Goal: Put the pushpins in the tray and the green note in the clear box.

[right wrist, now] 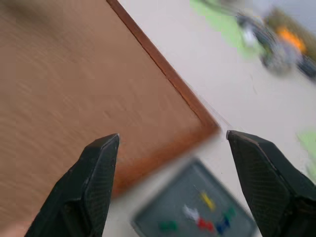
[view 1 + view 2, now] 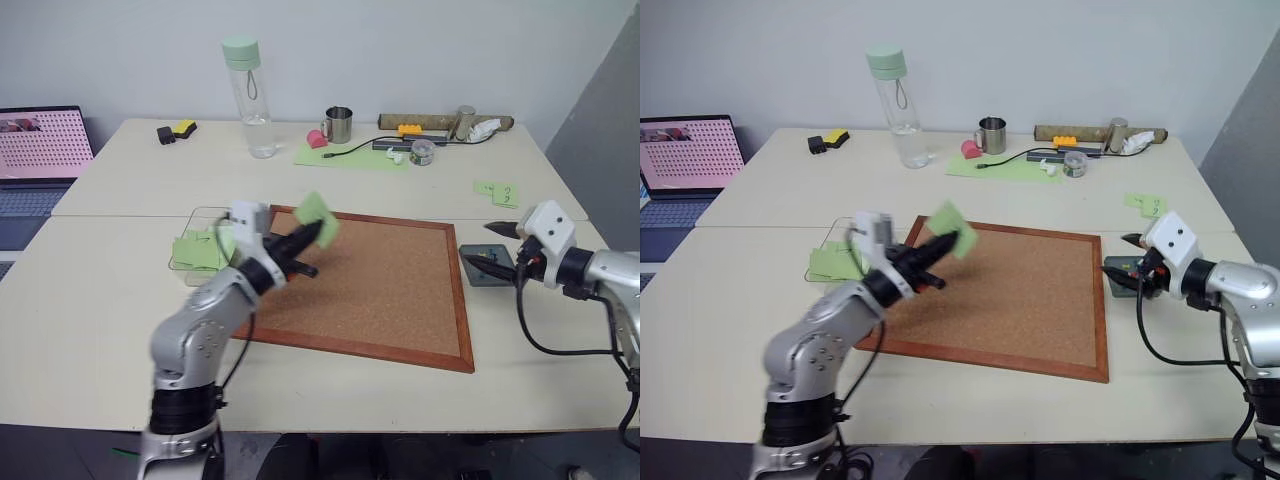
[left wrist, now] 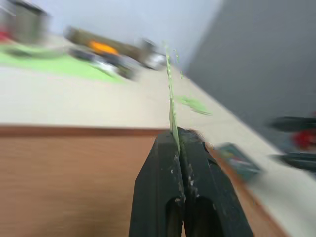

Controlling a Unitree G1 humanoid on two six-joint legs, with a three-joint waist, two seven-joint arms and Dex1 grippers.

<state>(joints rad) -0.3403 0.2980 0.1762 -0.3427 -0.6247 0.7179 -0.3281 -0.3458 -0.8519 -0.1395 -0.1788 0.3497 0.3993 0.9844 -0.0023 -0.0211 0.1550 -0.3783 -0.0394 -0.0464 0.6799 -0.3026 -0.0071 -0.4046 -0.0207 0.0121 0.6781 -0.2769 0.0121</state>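
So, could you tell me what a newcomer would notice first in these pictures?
Probably the green note, pinched upright in the shut left end effector above the cork board's near-left part. Next, the right end effector, open over the grey tray holding several coloured pushpins, just past the board's right edge.

The note (image 2: 314,214) is light green. The tray (image 1: 163,210) is dark grey and holds pins (image 1: 206,217) in green, red, white, yellow and blue. The board (image 2: 380,285) is tan cork in a red-brown frame. The desk (image 2: 120,330) is cream. Both grippers' fingers (image 1: 91,182) are black.
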